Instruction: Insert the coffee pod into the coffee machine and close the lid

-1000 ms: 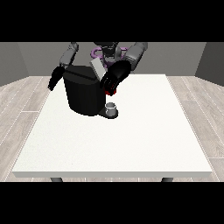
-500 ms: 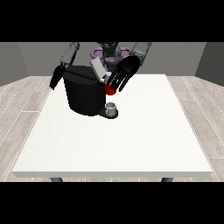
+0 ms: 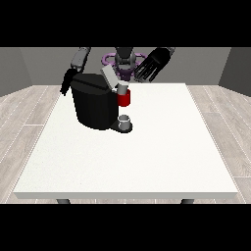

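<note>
The black coffee machine stands on the white table at the back left. Its grey lid is tilted up. At its front is a red thing at the machine, and a small pale grey thing sits on top of that; I cannot tell whether it is the pod. The hand at the view's right hangs in the air above and to the right of the machine, fingers spread, holding nothing. Beside the machine's far left side hangs the hand at the view's left.
A small grey cup stands on the machine's base under the red thing. The table's far edge runs just behind the machine, with the robot's body beyond it.
The hand at the view's right has lifted away from the red thing at the machine, going up and to the right, and its fingers have spread. The other hand has moved a little up and to the right.
</note>
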Motion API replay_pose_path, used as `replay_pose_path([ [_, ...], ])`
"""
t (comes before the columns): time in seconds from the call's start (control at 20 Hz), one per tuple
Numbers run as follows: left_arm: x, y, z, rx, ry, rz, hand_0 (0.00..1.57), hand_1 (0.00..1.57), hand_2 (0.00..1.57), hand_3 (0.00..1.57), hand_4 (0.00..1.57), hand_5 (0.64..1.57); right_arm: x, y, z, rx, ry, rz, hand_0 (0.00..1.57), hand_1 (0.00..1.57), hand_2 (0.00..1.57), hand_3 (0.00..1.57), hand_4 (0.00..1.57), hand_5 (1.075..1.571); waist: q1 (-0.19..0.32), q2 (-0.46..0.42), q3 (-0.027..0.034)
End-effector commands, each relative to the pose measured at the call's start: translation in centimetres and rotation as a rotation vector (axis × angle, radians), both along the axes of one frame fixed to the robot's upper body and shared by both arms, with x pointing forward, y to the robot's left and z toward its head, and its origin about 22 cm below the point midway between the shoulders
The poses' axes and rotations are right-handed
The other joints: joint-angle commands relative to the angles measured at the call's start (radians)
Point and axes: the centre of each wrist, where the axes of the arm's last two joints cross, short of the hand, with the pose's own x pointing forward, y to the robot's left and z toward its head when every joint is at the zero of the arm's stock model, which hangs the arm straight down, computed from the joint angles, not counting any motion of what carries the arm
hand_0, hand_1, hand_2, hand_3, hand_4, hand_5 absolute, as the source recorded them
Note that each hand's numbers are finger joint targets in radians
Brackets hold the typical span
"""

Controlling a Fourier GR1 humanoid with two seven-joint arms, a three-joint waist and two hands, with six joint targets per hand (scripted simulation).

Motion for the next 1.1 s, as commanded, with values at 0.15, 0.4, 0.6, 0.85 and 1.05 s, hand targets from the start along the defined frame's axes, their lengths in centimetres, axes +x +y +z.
replay_pose_path([
  [0.15, -2.6, -1.0, -11.4, -0.615, 0.193, -0.019, 0.0, 0.0, 0.0, 0.0, 0.47, 1.571, -4.1, -2.9, -4.5, 0.031, 0.113, -0.111, 0.0, 0.0, 0.0, 0.0, 0.0, 1.571, 0.148, -0.165, -0.002],
  [0.4, -7.4, 0.9, -20.7, -0.845, 0.399, 0.098, 0.0, 0.0, 0.0, 0.0, 0.39, 1.571, -7.0, -4.2, -6.0, 0.015, 0.185, -0.126, 0.0, 0.0, 0.0, 0.0, 0.0, 1.571, 0.194, -0.309, -0.001],
  [0.6, -10.9, 0.1, -25.3, -0.837, 0.502, 0.153, 0.0, 0.0, 0.0, 0.0, 0.37, 1.571, -5.2, -2.2, -3.6, 0.043, 0.123, -0.038, 0.0, 0.0, 0.0, 0.0, 0.0, 1.571, 0.209, -0.396, -0.0006],
  [0.85, -10.9, 1.6, -24.8, -0.861, 0.502, 0.222, 0.0, 0.0, 0.0, 0.0, 0.42, 1.571, -2.6, 0.8, 0.6, 0.089, -0.003, 0.186, 0.0, 0.0, 0.0, 0.0, 0.0, 1.571, 0.199, -0.406, -0.0005],
  [1.05, -12.2, 0.5, -26.0, -0.916, 0.564, 0.179, 0.0, 0.0, 0.0, 0.0, 0.35, 1.571, -1.3, -1.2, 2.8, 0.018, -0.009, 0.207, 0.0, 0.0, 0.0, 0.0, 0.15, 1.571, 0.264, -0.434, -0.0002],
])
